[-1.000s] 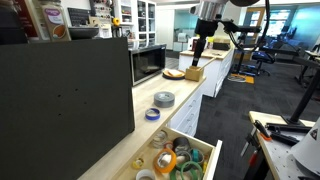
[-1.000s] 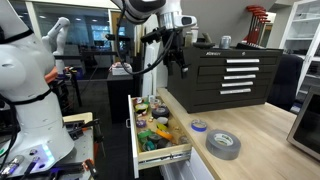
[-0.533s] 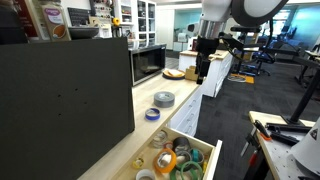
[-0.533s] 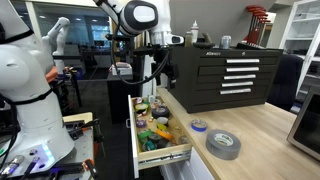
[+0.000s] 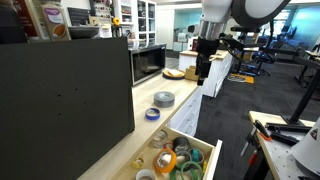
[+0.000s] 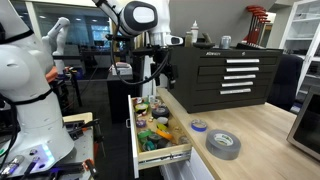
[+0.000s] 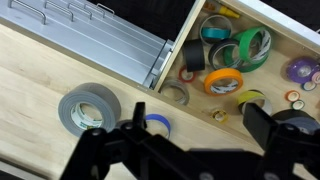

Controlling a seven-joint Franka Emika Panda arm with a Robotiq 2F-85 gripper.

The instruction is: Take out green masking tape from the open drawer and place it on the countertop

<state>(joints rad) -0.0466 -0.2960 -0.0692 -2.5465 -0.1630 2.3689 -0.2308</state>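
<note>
Your table [image 7: 35, 70] runs beside the open drawer [image 7: 290, 40]. Above both hangs your end effector [image 7: 195, 120], its fingers spread wide and empty. The green masking tape [image 7: 266, 48] lies inside the drawer among other rolls [image 7: 223, 80].

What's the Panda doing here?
The arm is going for the green masking tape. Its tool hangs open and empty above the countertop, right beside the open drawer. The green roll lies in the drawer among other tape rolls, not yet grasped. A grey tape roll and a smaller blue tape roll sit on the countertop.
</note>
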